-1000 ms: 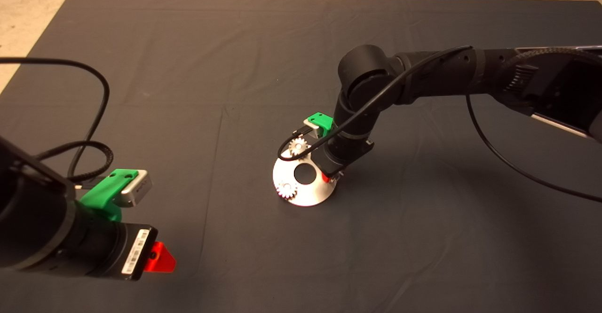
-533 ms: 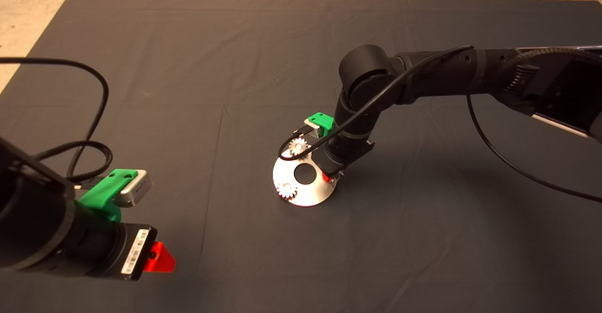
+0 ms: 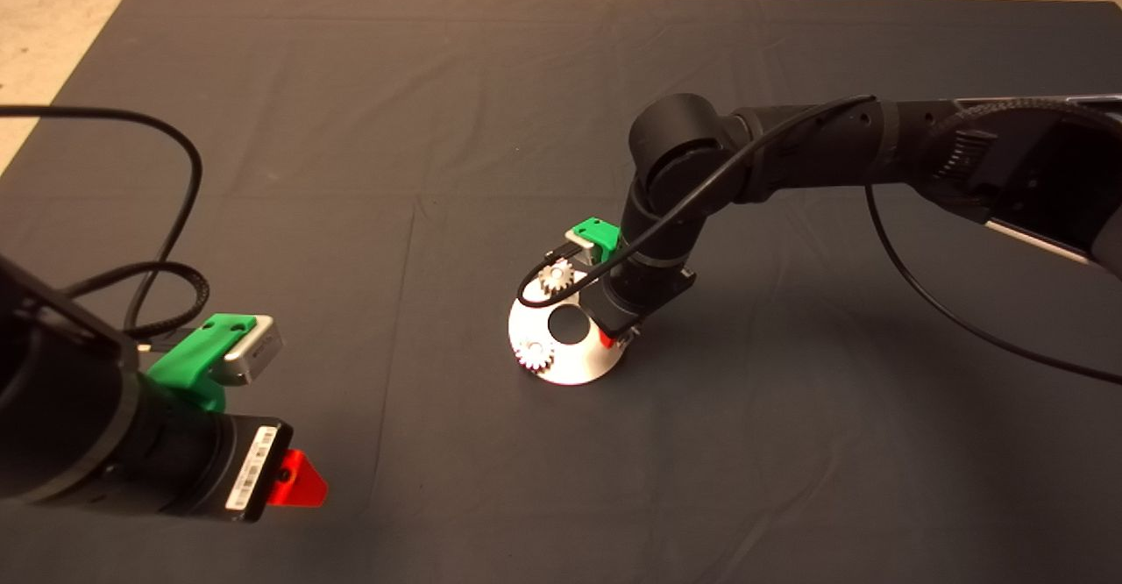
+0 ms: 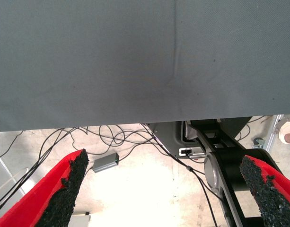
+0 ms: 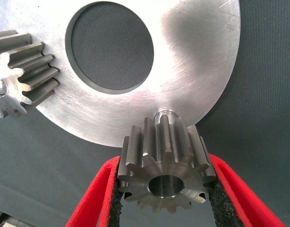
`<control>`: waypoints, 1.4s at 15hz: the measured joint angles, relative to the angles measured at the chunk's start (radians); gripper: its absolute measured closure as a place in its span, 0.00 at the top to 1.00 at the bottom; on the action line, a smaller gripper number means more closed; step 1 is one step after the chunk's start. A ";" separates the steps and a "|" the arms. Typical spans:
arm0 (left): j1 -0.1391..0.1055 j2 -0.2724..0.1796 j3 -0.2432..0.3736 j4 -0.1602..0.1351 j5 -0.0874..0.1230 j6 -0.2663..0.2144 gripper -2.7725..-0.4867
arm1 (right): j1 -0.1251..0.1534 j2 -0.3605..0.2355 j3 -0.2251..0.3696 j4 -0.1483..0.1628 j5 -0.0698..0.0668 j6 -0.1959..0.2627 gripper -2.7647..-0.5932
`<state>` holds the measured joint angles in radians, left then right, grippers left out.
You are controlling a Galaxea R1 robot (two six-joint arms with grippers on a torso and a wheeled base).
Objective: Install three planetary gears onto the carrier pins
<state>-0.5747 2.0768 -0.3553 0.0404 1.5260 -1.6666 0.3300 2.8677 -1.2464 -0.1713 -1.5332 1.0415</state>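
A flat silver disc [image 3: 580, 363] with a large centre hole lies mid-mat. Two planetary gears sit on it: one at its far edge [image 3: 555, 279], one at its near left edge [image 3: 533, 354]. My right gripper [image 3: 610, 335] is down at the disc's right rim, shut on a third gear [image 5: 166, 172]. In the right wrist view this gear hangs tilted just short of a bare carrier pin [image 5: 165, 113] near the rim of the disc [image 5: 197, 61]; a seated gear [image 5: 22, 71] shows beside the hole. My left gripper [image 3: 296, 479] waits open at the lower left.
The dark mat [image 3: 438, 128] spreads wide around the disc. A black cable [image 3: 561, 261] loops from the right wrist over the far gear. The left wrist view shows the mat's edge [image 4: 135, 118] and, beyond it, floor with cables [image 4: 121, 142] and a robot base.
The right arm has shifted slightly over the disc, still holding its gear. The left arm has not moved.
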 joint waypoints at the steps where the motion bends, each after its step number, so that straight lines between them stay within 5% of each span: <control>1: 0.000 0.000 0.000 0.000 0.000 0.000 0.81 | 0.000 0.000 0.000 0.000 0.000 0.000 0.23; 21: 0.000 -0.008 0.004 -0.001 0.000 0.000 0.81 | -0.001 0.000 0.000 0.000 0.000 0.000 0.24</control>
<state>-0.5749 2.0691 -0.3515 0.0398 1.5260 -1.6664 0.3294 2.8677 -1.2464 -0.1717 -1.5336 1.0415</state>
